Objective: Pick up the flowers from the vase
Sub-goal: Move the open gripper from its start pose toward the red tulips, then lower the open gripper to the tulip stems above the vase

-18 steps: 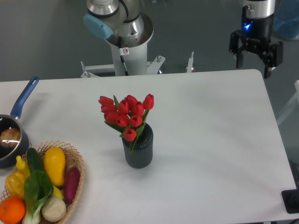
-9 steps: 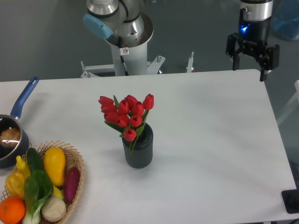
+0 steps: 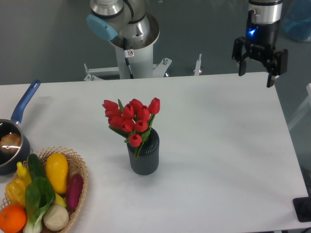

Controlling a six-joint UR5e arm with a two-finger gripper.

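Black two-finger gripper (image 3: 255, 77) hangs with fingers spread apart over the white table's (image 3: 218, 145) far right corner, red tulip bunch (image 3: 131, 119) upright in ribbed dark grey cylinder vase (image 3: 144, 155) mid-table.

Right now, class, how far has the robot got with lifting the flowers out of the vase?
Nothing is done yet: the flowers stand in the vase near the middle of the table. In hand: only the approach, since the gripper hangs open and empty above the table's far right corner, well away from the bunch. Left: travel over to the flowers, close on them, and lift them clear of the vase.
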